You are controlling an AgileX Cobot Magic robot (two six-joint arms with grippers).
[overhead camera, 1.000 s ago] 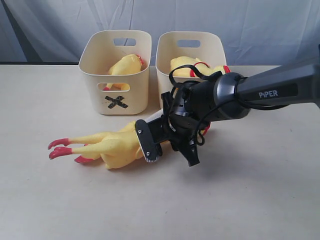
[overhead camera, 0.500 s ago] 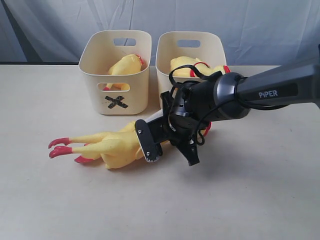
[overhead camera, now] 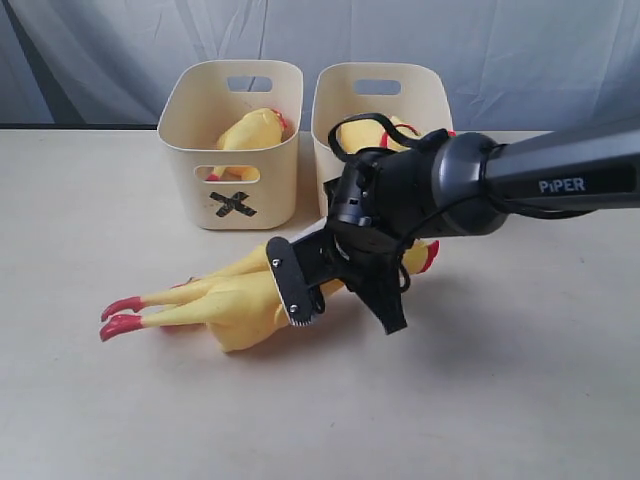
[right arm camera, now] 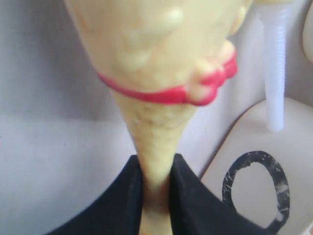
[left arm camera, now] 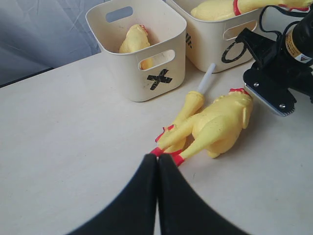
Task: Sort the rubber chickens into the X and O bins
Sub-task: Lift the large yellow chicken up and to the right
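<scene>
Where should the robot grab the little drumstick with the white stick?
Probably the white stick, from above, squeezing across it. It is thin and lies flat with bare table on both sides, while the drumstick's yellow end lies close beside the big chicken.

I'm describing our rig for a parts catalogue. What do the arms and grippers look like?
The right arm is a dark grey tube marked PiPER in white, with black cables looped at its wrist. The right gripper has black fingers on flat, screw-studded plates. The left gripper shows two smooth, black, tapering fingers.
</scene>
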